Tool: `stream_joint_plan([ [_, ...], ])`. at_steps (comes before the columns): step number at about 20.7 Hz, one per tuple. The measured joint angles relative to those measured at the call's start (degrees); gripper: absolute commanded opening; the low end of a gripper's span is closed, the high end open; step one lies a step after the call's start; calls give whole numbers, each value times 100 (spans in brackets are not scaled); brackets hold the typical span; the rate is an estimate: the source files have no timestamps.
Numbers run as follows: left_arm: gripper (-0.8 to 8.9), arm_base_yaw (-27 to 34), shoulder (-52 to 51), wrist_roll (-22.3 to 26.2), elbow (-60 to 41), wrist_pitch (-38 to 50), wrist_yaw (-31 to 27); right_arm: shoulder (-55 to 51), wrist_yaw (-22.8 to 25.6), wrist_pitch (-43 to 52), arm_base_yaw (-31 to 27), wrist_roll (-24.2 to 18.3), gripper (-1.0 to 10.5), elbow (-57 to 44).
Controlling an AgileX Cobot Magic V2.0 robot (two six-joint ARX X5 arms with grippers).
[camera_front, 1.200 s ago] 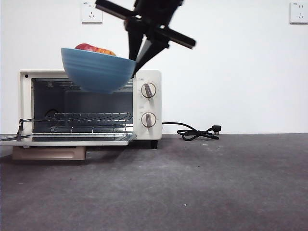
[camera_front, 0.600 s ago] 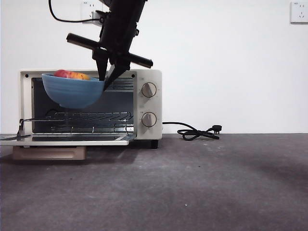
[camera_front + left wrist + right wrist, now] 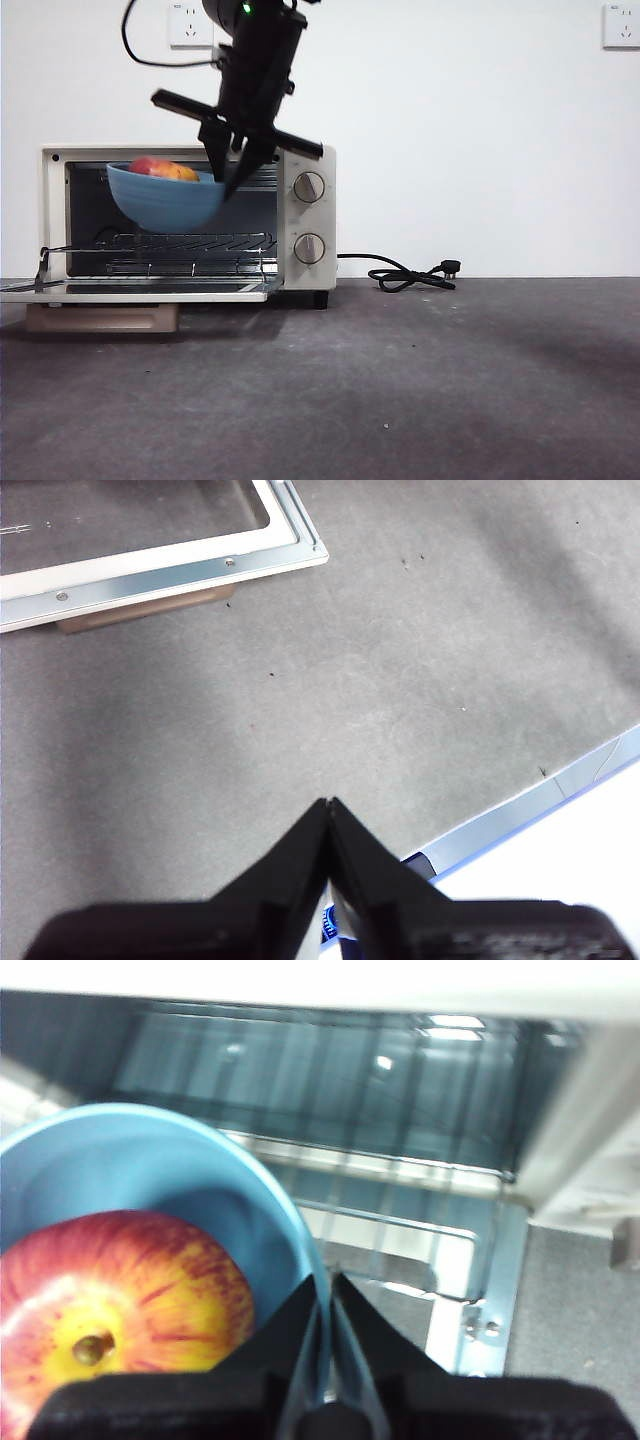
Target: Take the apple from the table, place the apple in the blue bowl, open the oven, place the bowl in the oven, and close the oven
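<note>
Bowl carried at the open oven mouth.

Oven (image 3: 185,222) stood at 9 o'clock on the table (image 3: 400,390), door down; blue bowl (image 3: 165,197) hung above its rack, rim pinched by the right gripper (image 3: 232,168), apple (image 3: 160,168) inside. Left gripper (image 3: 328,805) was closed on nothing over the table.

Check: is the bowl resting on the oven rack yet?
Apart. In the front view the blue bowl, apple inside, hangs from the right tool with dark oven interior visible between its base and the wire rack.

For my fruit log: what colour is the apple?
Red streaked over yellow apple, best in the right wrist view.
</note>
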Motion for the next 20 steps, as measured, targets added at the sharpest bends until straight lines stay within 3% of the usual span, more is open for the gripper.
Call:
stream_joint_plan([
  [9,-4,0,0,0,0,2,0,48,216,164,-321,754,-11,0],
  [20,-4,0,2,0,0,138,0,179,238,450,-389,824,-11,0],
])
